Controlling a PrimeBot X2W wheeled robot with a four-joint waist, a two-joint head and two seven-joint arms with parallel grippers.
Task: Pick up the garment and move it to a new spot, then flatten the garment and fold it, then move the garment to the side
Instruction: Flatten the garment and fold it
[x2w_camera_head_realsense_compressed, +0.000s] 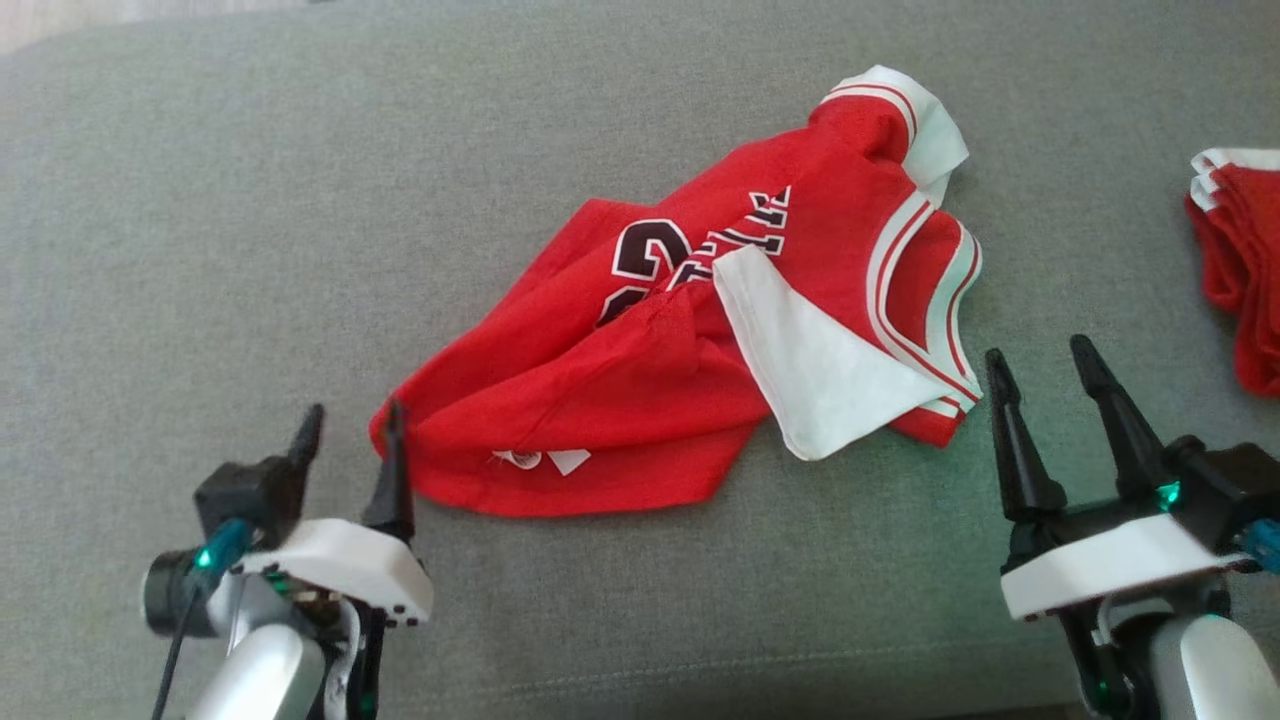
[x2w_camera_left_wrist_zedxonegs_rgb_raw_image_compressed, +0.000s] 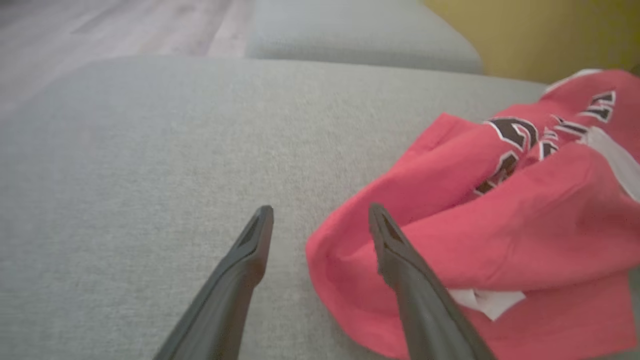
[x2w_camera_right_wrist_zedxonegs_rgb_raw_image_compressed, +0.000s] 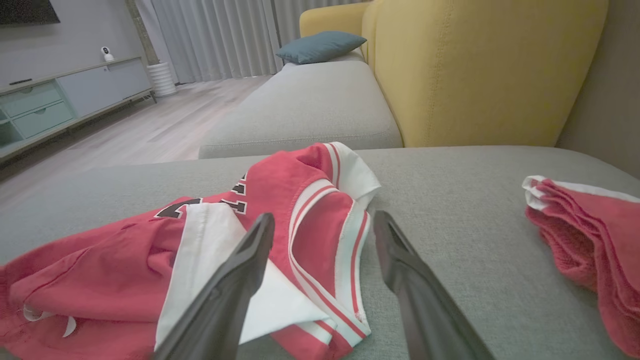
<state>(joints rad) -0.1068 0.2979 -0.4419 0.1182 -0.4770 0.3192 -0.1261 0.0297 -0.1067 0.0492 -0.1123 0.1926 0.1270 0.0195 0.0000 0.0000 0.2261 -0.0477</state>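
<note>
The garment (x2w_camera_head_realsense_compressed: 700, 330) is a red jersey with white trim and dark lettering, lying crumpled on the grey cushion (x2w_camera_head_realsense_compressed: 250, 250). My left gripper (x2w_camera_head_realsense_compressed: 350, 428) is open at the jersey's lower left corner, one finger over the red cloth edge, nothing held. In the left wrist view the garment (x2w_camera_left_wrist_zedxonegs_rgb_raw_image_compressed: 500, 210) spreads to the right of the left gripper (x2w_camera_left_wrist_zedxonegs_rgb_raw_image_compressed: 320, 220). My right gripper (x2w_camera_head_realsense_compressed: 1045, 362) stands open just right of the jersey's white-trimmed end. The right wrist view has the garment (x2w_camera_right_wrist_zedxonegs_rgb_raw_image_compressed: 310, 215) under and left of the right gripper (x2w_camera_right_wrist_zedxonegs_rgb_raw_image_compressed: 325, 225).
A second red and white cloth pile (x2w_camera_head_realsense_compressed: 1240, 270) lies at the cushion's right edge, and the pile (x2w_camera_right_wrist_zedxonegs_rgb_raw_image_compressed: 590, 230) shows again on the right in the right wrist view. A yellow sofa back (x2w_camera_right_wrist_zedxonegs_rgb_raw_image_compressed: 475, 65) and another grey seat (x2w_camera_right_wrist_zedxonegs_rgb_raw_image_compressed: 305, 105) stand beyond. Bare cushion stretches to the left.
</note>
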